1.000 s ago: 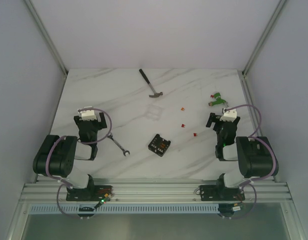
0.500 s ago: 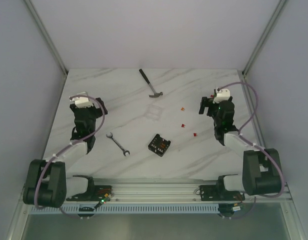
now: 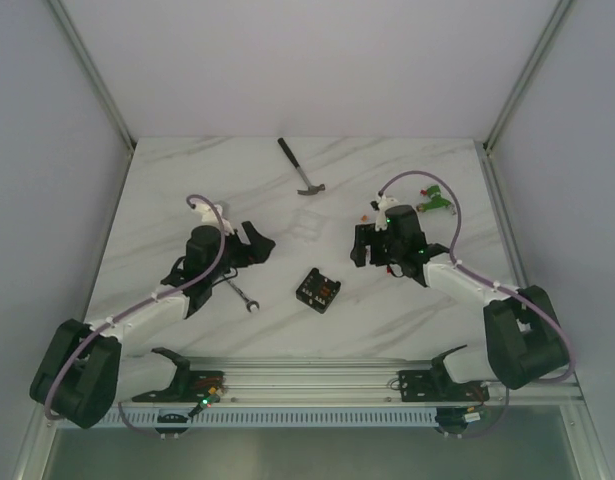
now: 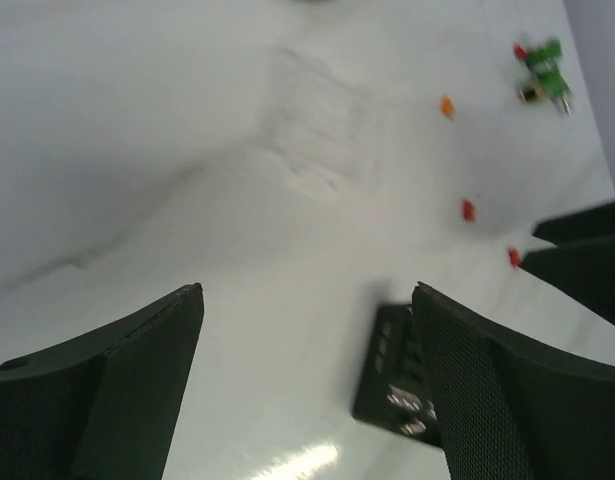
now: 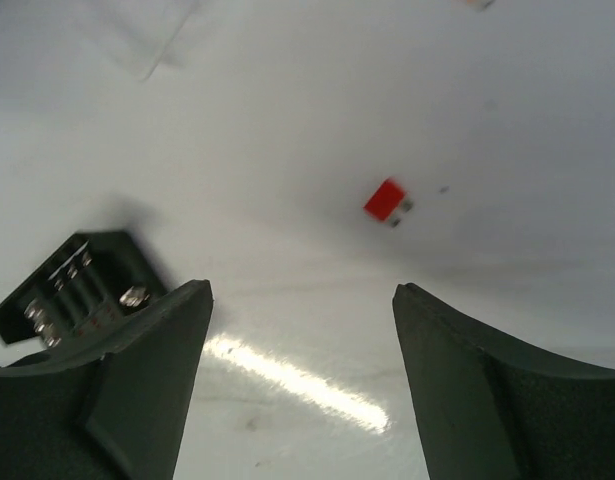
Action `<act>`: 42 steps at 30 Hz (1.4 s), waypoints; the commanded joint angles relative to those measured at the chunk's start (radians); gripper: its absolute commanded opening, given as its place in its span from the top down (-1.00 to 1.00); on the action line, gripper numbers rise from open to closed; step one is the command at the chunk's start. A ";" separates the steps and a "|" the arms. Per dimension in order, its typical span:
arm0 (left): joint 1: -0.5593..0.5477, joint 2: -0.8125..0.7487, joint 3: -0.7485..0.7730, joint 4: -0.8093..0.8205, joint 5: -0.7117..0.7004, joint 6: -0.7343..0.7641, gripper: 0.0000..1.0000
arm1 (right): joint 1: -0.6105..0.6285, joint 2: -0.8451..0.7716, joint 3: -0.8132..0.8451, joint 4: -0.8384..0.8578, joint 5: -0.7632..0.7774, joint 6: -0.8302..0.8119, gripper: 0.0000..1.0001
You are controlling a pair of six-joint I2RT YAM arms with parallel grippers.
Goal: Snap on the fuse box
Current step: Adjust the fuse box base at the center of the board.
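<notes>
Fuse box (image 3: 318, 290), small, square, black plastic

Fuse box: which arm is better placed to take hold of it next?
Right, narrowly. In the top view the open right claw hangs nearer the fuse box than the open left claw; both point toward it, neither touches.
</notes>
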 commanded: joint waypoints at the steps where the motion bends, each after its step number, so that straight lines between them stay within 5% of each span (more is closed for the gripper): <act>1: -0.065 -0.004 0.004 -0.101 0.130 -0.103 -0.82 | 0.032 0.015 0.024 -0.074 -0.137 0.046 -0.56; 9: -0.204 -0.066 -0.034 -0.200 0.191 -0.157 -0.34 | 0.088 0.092 0.038 -0.037 -0.260 0.071 -0.22; 18: -0.279 0.095 -0.017 -0.215 0.271 -0.147 0.12 | 0.116 0.140 0.039 -0.006 -0.328 0.077 -0.08; 28: -0.321 0.283 0.077 -0.230 0.220 -0.120 0.20 | 0.140 0.158 0.036 -0.015 -0.377 0.060 0.07; 42: -0.262 0.357 0.155 -0.268 0.016 -0.095 0.25 | 0.194 0.161 0.052 -0.050 -0.413 0.055 0.08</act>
